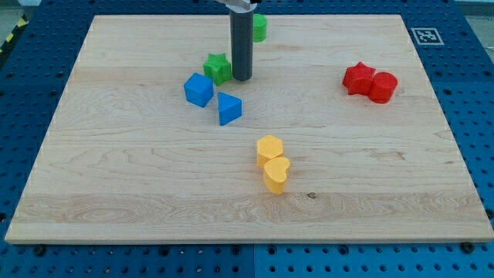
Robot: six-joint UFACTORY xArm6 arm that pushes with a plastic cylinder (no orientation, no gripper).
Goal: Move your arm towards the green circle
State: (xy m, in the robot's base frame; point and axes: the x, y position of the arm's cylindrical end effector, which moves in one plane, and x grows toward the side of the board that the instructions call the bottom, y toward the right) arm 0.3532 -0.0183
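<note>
The green circle (259, 28) sits near the view's top, partly hidden behind the dark rod. My tip (242, 78) rests on the board below the green circle, just right of the green star (218, 68). A blue cube (198, 89) and a blue triangular block (228, 108) lie below and left of the tip.
A red star block (358, 78) and a red cylinder (383, 86) touch each other at the view's right. Two yellow blocks, a hexagon (270, 147) and a heart (275, 174), sit together below the middle. The wooden board (116, 170) lies on a blue pegboard table.
</note>
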